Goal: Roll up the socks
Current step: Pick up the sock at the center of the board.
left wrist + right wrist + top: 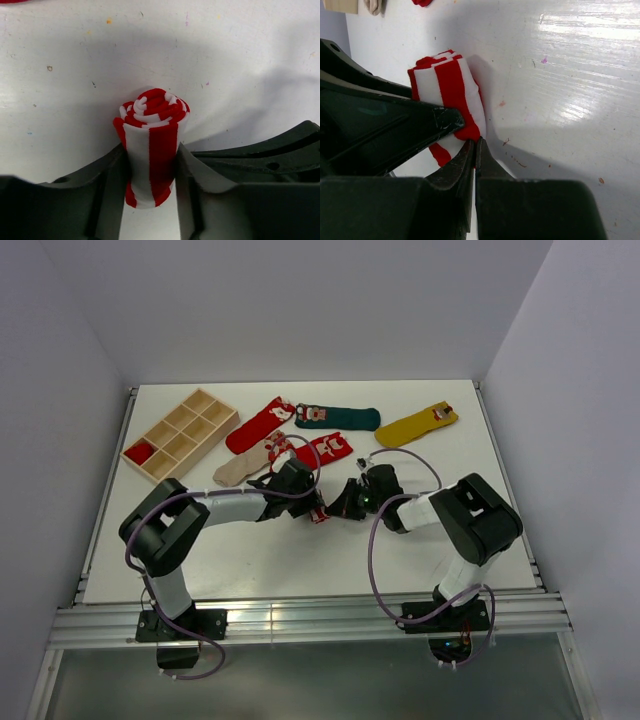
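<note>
A red-and-white striped sock (152,117), rolled into a tight bundle, rests on the white table (240,60) near its middle (318,514). My left gripper (151,150) is shut on the roll, one finger against each side (310,506). My right gripper (476,142) is shut, its closed tips touching the lower edge of the same roll (447,85) from the right (337,511). Whether it pinches fabric I cannot tell. Several flat socks lie behind: red (259,425), dark green (340,418), mustard yellow (416,425), beige (243,466) and another red one (327,448).
A wooden tray (180,433) with several compartments sits at the back left, something red in one corner cell. The left arm's black finger (395,130) crowds the right wrist view. White walls close in the table on three sides.
</note>
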